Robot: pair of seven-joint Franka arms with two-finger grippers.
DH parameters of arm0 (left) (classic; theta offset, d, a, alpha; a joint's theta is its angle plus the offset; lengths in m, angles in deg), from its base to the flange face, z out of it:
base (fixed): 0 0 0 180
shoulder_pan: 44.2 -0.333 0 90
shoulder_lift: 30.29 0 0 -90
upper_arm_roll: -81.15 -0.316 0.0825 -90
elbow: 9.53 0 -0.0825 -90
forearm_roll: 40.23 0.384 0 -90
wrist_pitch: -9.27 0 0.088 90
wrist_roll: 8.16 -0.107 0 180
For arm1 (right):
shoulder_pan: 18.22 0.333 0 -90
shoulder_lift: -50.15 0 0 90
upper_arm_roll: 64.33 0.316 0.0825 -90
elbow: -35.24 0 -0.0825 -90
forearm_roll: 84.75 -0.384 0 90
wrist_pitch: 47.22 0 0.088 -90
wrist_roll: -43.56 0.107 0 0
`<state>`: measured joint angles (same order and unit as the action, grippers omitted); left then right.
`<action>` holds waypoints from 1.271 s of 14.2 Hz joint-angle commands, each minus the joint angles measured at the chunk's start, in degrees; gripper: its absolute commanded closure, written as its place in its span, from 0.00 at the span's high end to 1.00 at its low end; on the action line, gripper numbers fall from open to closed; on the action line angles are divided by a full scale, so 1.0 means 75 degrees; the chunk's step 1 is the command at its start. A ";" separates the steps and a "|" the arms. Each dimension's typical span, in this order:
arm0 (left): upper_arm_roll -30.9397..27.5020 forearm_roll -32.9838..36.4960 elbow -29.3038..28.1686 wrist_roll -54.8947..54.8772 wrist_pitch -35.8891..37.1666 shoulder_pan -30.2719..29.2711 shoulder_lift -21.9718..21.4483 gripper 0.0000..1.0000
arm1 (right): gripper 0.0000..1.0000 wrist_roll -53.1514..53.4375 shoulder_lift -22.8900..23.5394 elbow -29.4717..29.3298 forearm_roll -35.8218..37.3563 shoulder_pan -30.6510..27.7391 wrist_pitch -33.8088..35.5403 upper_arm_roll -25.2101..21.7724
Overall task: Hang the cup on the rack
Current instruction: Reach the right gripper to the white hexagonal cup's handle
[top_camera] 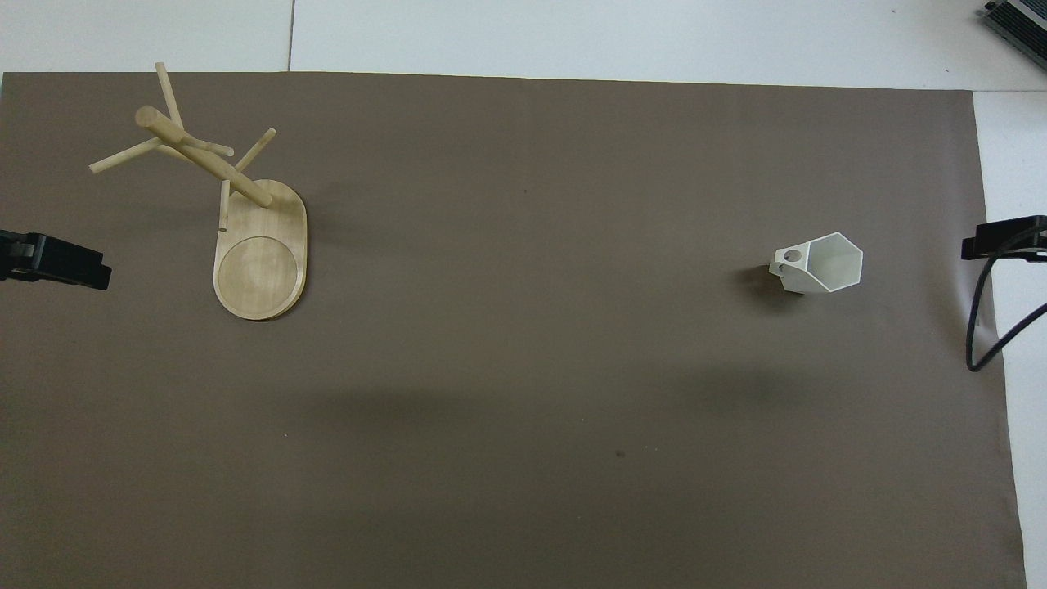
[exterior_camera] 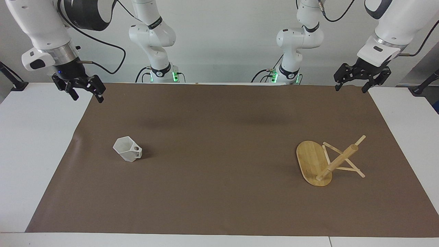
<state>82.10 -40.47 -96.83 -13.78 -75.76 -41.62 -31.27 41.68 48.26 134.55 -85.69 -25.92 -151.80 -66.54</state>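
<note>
White faceted cup (exterior_camera: 127, 149) is sitting upright on the brown mat (exterior_camera: 219, 192), toward the right arm's end. Right gripper (exterior_camera: 85, 92), fingers spread, empty, is hanging nearest it. Left gripper (exterior_camera: 354, 83), seemingly also spread, is waiting beside the bamboo rack (exterior_camera: 325, 161).

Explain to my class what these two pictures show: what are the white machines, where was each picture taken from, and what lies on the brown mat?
The white machines are two robot arms, each ending in a black pincer. One picture faces them across the table; the other looks down from above their end. The right pincer and left pincer are open, raised over the mat's edges, holding nothing. On the mat stand a white cup, untouched, and a wooden rack, far apart.
</note>
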 commanded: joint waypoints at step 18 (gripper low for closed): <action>-0.0044 0.0126 -0.0138 -0.0048 0.0064 0.0031 -0.0162 1.00 | 1.00 0.0203 0.1483 0.2450 -0.0027 0.0019 -0.3494 0.0049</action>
<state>82.10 -40.47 -96.83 -13.78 -75.73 -41.62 -31.27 41.99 60.57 150.44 -85.70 -25.83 -176.26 -66.36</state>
